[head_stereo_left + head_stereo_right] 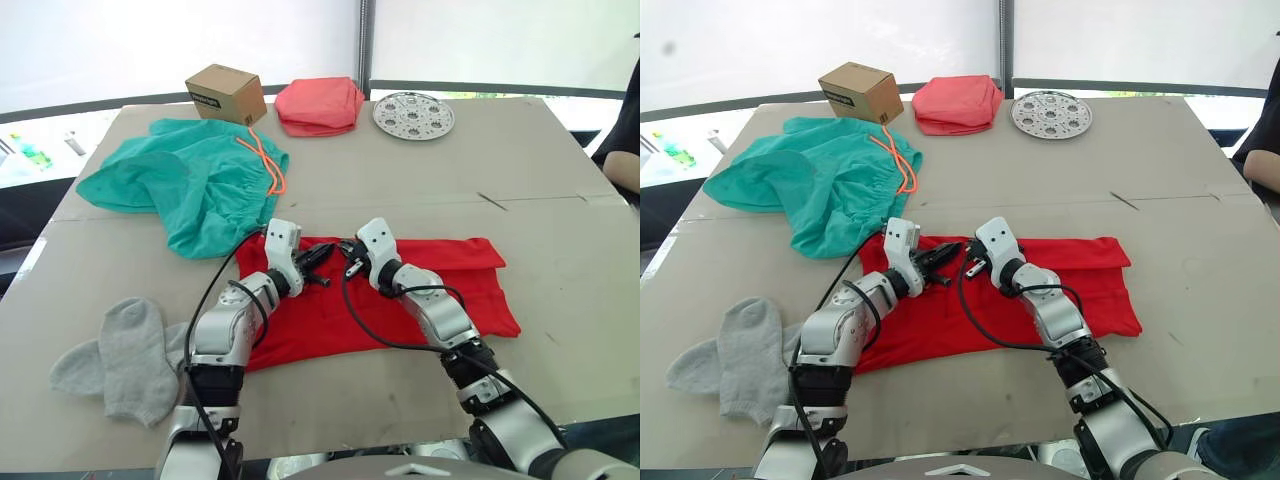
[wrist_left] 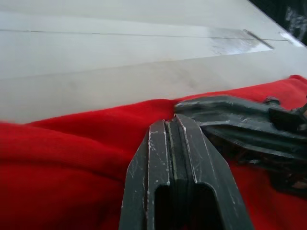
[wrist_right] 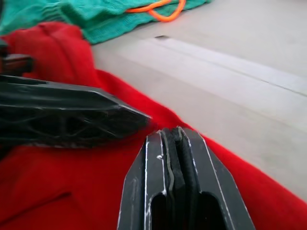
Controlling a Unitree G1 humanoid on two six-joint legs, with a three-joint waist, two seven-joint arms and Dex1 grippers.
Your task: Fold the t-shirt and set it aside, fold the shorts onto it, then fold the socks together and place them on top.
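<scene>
The red t-shirt (image 1: 400, 290) lies flat as a wide folded band on the near middle of the table. My left gripper (image 1: 322, 252) and right gripper (image 1: 350, 258) meet tip to tip over its far edge, left of centre. Each wrist view shows its own fingers pressed together above the red cloth, with nothing visible between them: the left gripper (image 2: 173, 123) and the right gripper (image 3: 175, 132). Crumpled at the far left are the teal shorts (image 1: 190, 185), their orange drawstring (image 1: 266, 165) loose on top. The grey socks (image 1: 125, 355) rest at the near left corner.
A cardboard box (image 1: 226, 92), a folded salmon-pink cloth (image 1: 320, 105) and a round perforated metal plate (image 1: 413, 115) line the far edge of the table (image 1: 480, 180). A person's arm (image 1: 625, 170) shows at the right edge.
</scene>
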